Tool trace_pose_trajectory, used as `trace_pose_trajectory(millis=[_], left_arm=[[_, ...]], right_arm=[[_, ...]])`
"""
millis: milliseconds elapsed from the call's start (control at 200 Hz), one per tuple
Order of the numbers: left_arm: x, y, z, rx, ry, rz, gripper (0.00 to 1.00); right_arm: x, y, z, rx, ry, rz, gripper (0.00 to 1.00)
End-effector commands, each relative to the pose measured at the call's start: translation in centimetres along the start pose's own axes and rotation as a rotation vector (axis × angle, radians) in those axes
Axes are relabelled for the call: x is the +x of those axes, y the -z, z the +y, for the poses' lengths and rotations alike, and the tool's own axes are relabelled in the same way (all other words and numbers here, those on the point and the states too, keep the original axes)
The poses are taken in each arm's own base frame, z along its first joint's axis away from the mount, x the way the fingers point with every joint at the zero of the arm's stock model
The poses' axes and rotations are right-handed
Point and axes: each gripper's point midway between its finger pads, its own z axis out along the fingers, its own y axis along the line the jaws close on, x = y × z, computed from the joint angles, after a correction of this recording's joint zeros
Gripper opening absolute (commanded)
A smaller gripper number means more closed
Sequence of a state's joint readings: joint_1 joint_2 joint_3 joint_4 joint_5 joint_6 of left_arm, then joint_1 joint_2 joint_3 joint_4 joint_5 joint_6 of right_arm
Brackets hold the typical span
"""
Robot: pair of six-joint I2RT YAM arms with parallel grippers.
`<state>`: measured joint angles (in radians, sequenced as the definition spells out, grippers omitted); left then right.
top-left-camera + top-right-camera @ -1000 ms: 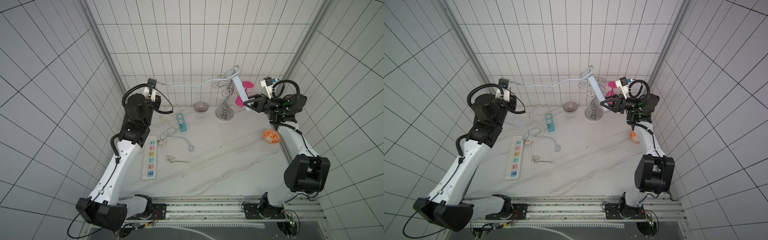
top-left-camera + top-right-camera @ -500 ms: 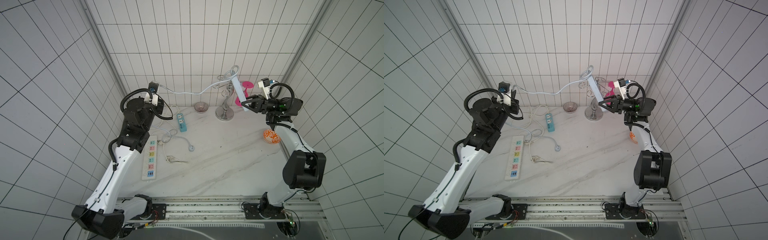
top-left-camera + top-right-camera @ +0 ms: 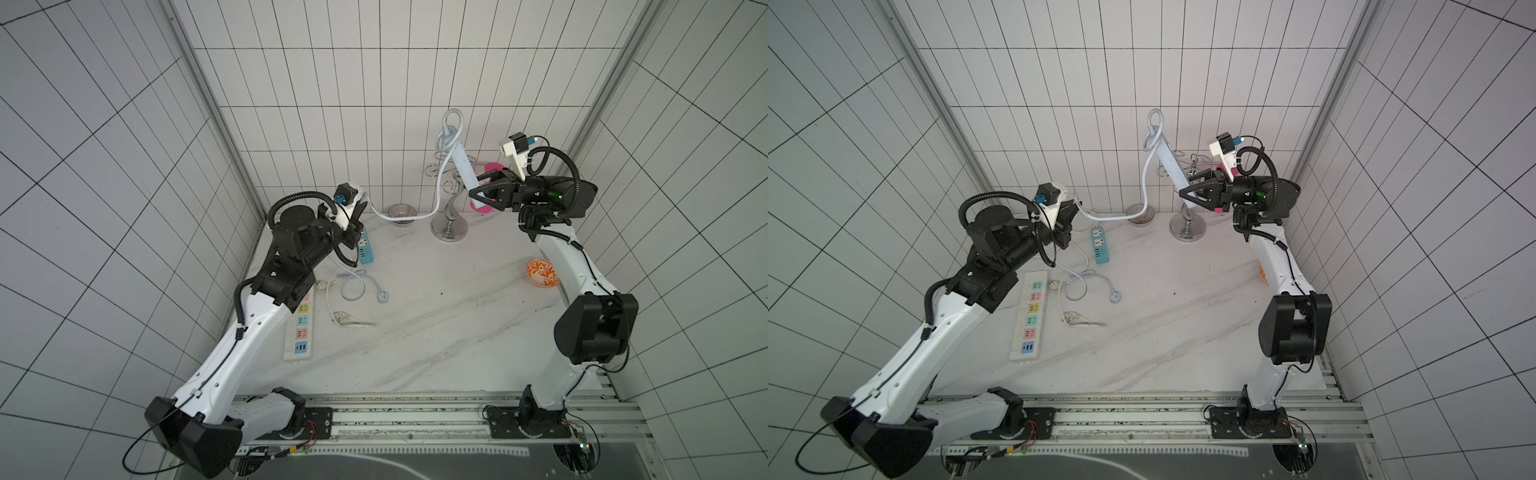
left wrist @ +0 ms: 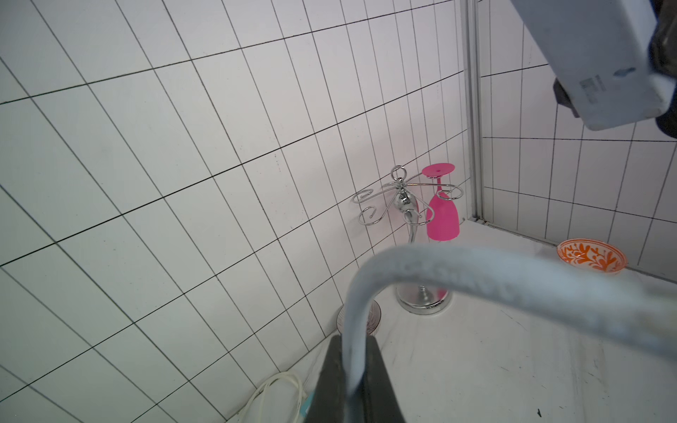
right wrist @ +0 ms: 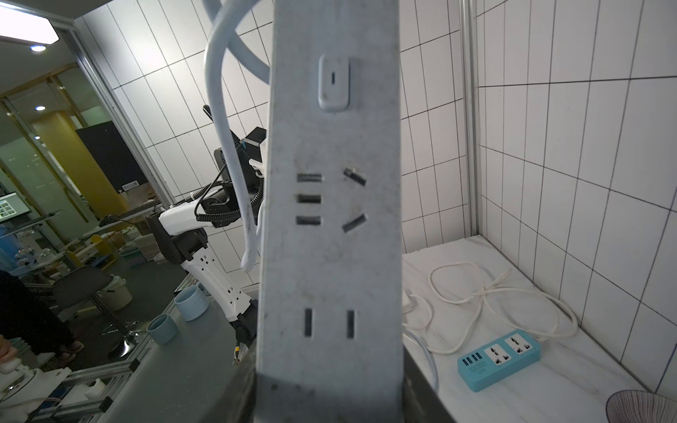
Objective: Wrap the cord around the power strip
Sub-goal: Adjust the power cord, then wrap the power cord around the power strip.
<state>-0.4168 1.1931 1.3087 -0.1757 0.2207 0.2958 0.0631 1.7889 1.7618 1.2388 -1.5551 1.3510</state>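
Right tool (image 3: 476,195) clamped on lower end of power strip (image 3: 463,167). Strip is up in air, tilted, over back of worktop (image 3: 436,316). Left tool (image 4: 353,346) pinching cord (image 4: 476,273) partway along, and 1 loose loop sits at strip's far end.

Worries, imo:
- Cord sags right by wire glass rack (image 3: 449,227). Could hook an arm and tip it plus pink glass (image 4: 442,219).
- Hard pull may twist strip in that 1-end grip.
- Loop may slide off.

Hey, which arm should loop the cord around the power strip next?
Probably left: the left hand is shut on the cord and free to move it, while the right hand holds the power strip tilted up above the table.
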Motion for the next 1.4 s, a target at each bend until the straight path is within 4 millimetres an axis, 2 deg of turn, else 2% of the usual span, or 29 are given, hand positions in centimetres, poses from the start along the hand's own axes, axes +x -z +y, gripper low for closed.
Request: trace_pose_trajectory(millis=[0, 260, 365, 505, 635, 690, 755, 905, 1044, 1214, 1314, 1394], left_arm=[[-0.7, -0.5, -2.0, 0.102, 0.015, -0.044, 0.0], [-0.4, -1.7, -4.3, 0.243, 0.03, -0.044, 0.0], [-0.2, -1.9, -4.3, 0.285, 0.019, -0.023, 0.0], [1.0, -2.2, -2.1, 0.303, 0.073, -0.002, 0.0], [3.1, -3.8, 1.8, 0.273, 0.125, 0.044, 0.0], [3.4, -4.7, 3.3, 0.272, 0.161, 0.056, 0.0], [2.8, -5.8, 4.3, 0.28, 0.171, 0.06, 0.0], [1.6, -7.5, 7.2, 0.168, 0.106, 0.097, 0.0], [1.3, -7.4, 11.4, -0.041, 0.042, 0.132, 0.0], [2.3, -6.5, 15.9, -0.275, -0.037, 0.217, 0.0], [2.9, -5.7, 17.7, -0.386, -0.083, 0.258, 0.0], [3.3, -5.4, 18.3, -0.425, -0.123, 0.278, 0.0]], right_arm=[[-3.2, -2.1, 3.6, -0.067, 0.156, 0.002, 0.0], [-3.4, -7.2, 9.3, -0.263, 0.299, 0.12, 0.0], [-3.7, -7.7, 11.6, -0.296, 0.34, 0.119, 0.0], [-3.5, -7.3, 14.7, -0.317, 0.403, 0.11, 0.0], [-3.3, -7.5, 18.0, -0.367, 0.425, 0.107, 0.0], [-2.7, -8.1, 19.1, -0.407, 0.404, 0.111, 0.0], [-1.4, -9.4, 20.2, -0.476, 0.36, 0.121, 0.0], [2.4, -11.8, 19.7, -0.545, 0.223, 0.163, 0.0], [6.1, -13.4, 18.9, -0.58, 0.1, 0.206, 0.0], [10.8, -13.7, 17.6, -0.578, -0.062, 0.256, 0.0], [13.5, -13.8, 16.8, -0.564, -0.164, 0.287, 0.0], [16.0, -13.8, 15.5, -0.541, -0.258, 0.311, 0.0]])
